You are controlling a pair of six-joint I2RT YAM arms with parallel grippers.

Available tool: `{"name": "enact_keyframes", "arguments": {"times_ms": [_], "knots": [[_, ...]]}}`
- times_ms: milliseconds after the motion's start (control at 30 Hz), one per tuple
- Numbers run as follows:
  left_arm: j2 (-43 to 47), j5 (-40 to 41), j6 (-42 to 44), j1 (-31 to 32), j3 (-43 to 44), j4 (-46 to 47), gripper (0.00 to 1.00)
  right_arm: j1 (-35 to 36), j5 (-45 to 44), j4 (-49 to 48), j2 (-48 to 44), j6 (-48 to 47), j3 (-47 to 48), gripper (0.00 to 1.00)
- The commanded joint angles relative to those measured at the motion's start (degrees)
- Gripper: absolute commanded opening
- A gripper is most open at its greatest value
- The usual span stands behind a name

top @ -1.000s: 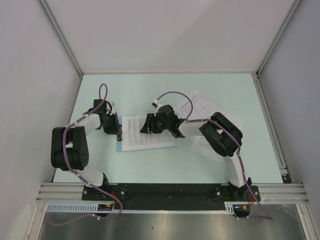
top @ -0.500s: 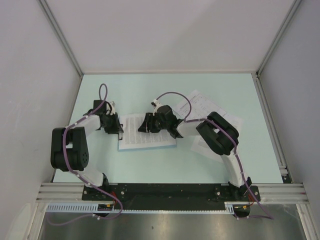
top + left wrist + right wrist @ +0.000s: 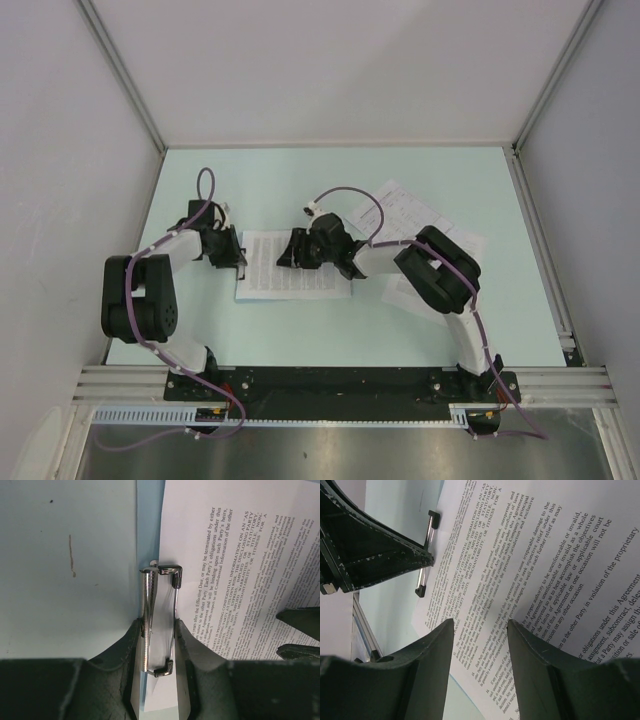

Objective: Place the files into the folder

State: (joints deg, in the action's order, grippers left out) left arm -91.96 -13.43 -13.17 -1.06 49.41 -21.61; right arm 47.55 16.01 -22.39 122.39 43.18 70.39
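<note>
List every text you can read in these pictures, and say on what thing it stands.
"years after the Effective Date, or may be terminated by either": on the sheet lying on the clipboard.
"CONFIDENTIAL INFORMATION ON AN": same sheet.
"obligations under this Agreement": same sheet, right wrist view.
Other sheets: print too small to read.
Metal clip and clipboard: no text visible.

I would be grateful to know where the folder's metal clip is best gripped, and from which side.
Probably pinch the clip across its raised wire lever and spring plate, coming from the folder's short edge, as the left gripper does: the lever stands proud there, while the sheet covers the inner side.
</note>
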Motion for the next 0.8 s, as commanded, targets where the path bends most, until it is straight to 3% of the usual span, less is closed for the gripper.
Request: {"name": "enact_keyframes", "arguments": {"times_ms": [0, 300, 767], "knots": [[-0.2, 0.7, -2.4, 0.6, -1.9, -1.5, 0.0, 1.1, -1.9, 6.8, -0.8, 0.6, -3.3, 0.52], [-1.6, 2.1, -0.4, 2.6, -1.1, -2.7, 0.0, -1.8, 4.7, -0.3, 1.6, -5.9, -3.1, 0.53], [-2.3, 2.9, 0.3, 3.6, -0.6, -3.5, 0.0, -1.8, 8.5, 0.1, 5.3, -10.0, 1.4, 0.53]]}}
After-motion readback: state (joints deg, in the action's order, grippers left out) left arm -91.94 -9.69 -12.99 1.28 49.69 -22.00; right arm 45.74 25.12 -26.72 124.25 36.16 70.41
